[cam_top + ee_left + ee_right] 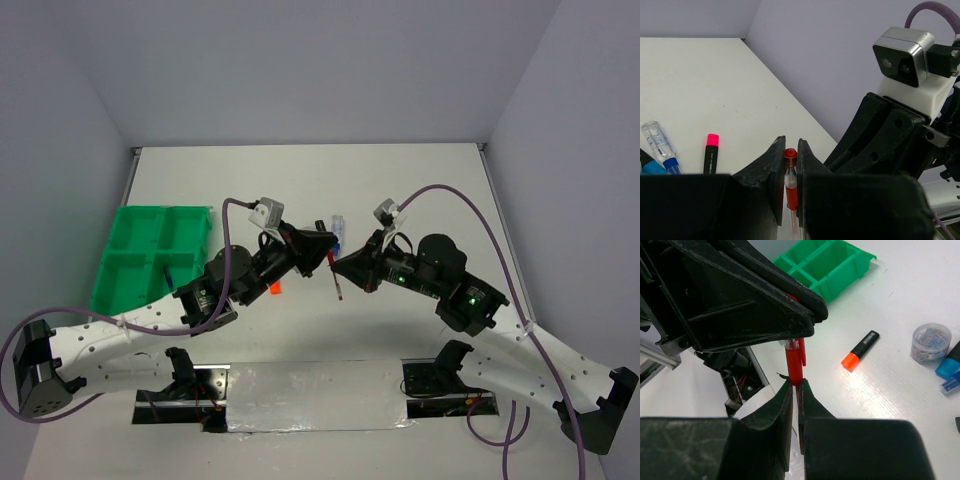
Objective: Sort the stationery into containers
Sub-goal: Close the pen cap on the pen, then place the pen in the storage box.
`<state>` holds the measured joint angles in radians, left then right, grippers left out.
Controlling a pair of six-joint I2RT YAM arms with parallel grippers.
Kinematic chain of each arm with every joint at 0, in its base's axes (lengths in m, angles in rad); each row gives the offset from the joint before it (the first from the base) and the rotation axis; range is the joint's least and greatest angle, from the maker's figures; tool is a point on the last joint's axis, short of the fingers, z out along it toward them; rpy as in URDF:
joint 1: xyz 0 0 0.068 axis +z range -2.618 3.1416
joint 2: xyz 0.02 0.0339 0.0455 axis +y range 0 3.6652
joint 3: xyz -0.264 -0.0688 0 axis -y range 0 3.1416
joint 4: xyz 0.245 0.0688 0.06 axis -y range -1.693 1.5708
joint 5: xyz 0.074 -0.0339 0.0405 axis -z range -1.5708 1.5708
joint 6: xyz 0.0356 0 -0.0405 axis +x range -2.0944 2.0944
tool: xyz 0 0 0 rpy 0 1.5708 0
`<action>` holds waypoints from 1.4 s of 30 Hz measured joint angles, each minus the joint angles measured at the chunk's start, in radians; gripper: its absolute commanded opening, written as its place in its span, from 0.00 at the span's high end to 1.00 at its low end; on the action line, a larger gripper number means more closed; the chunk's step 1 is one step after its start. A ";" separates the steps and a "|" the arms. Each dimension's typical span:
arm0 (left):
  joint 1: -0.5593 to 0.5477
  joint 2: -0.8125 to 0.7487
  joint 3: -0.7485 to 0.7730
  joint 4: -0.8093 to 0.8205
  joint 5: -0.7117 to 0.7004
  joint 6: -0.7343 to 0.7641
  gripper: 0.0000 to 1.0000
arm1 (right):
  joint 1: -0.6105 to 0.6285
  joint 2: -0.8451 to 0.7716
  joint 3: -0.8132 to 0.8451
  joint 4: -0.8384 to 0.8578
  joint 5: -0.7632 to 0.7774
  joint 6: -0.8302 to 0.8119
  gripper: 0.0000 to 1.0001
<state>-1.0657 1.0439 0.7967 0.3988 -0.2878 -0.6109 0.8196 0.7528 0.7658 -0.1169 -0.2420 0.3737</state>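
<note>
loc: robot lab | evid: white table (420, 190) w/ plain encl walls (300, 70)

White tabletop (400, 190), matte, finely flecked as seen from the left wrist. Boxed in on three sides by plain, pale, greyish-lilac walls: back wall (320, 70) meeting the far edge, left wall (50, 150) and right wall (585, 150) running along the sides. Small bits of metal trim at the two far corners. Along the near edge, a wide silver strip (310, 395), shiny and slightly creased. Soft, even light from above, with faint shadows and a mild bright sheen on the white surface from the right wrist.
</note>
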 measured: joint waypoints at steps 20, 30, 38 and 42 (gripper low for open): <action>-0.031 -0.057 0.106 -0.208 -0.053 -0.042 0.50 | -0.013 0.011 -0.004 0.171 -0.095 -0.014 1.00; -0.039 -0.066 0.171 -0.290 -0.061 -0.017 0.76 | -0.007 0.035 -0.005 0.298 -0.118 -0.001 1.00; -0.043 -0.067 0.171 -0.299 -0.051 -0.006 1.00 | -0.006 0.037 -0.014 0.303 -0.109 0.005 0.48; -0.042 -0.069 0.171 -0.381 -0.113 0.001 1.00 | -0.006 0.038 -0.015 0.310 -0.087 0.007 0.00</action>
<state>-1.1080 0.9749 0.9672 0.0177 -0.4004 -0.6102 0.8135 0.7910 0.7506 0.1932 -0.3286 0.3809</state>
